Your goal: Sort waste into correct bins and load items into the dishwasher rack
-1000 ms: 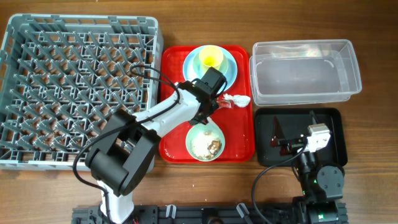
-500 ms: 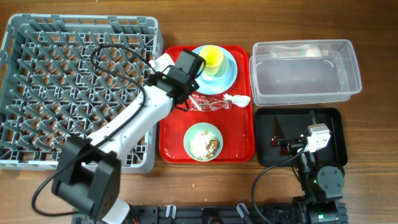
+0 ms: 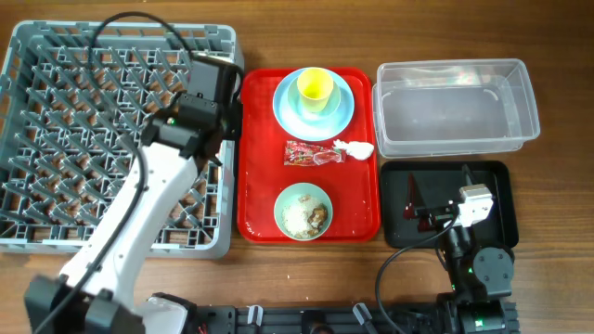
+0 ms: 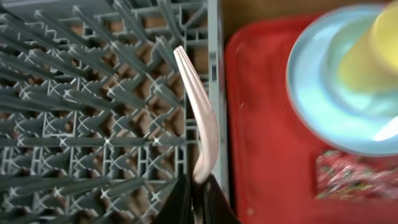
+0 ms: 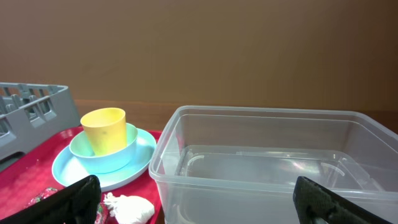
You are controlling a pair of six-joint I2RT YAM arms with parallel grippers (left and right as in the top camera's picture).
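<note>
Left gripper point(image 4: 197, 190): jaws pinched tight on the handle end of a white utensil point(image 4: 200, 118).
White utensil: seen edge-on in the left wrist view, so I cannot tell spoon from fork. It reaches away from the fingers, over the pegs along the right wall of the dishwasher rack point(image 4: 93, 124), just beside the red tray point(image 4: 261, 155).
Overhead view: the left arm lies across the rack point(image 3: 74, 121), its gripper point(image 3: 209, 88) near the rack's right edge. The utensil is hidden under it here.
Right gripper point(image 5: 196, 186): jaws spread wide, 1 dark finger point(image 5: 74, 199) at each lower corner of the right wrist view, holding nothing.
Red tray point(image 3: 255, 186): carries a light blue plate point(image 3: 288, 116), with a light blue bowl point(image 3: 336, 93) on it and a yellow cup point(image 3: 316, 85) in the bowl.
Right wrist view: shows the cup point(image 5: 104, 129) upright inside the bowl point(image 5: 102, 155).
Waste: red wrapper point(image 3: 311, 154) and white tissue point(image 3: 357, 148) touch at mid-tray. Crumbs point(image 3: 306, 216) sit in the pale green bowl point(image 3: 288, 199) nearer the robot.
Bins: clear tub point(image 3: 455, 147) right of the tray, with the black tray point(image 3: 492, 181) just in front of it.
</note>
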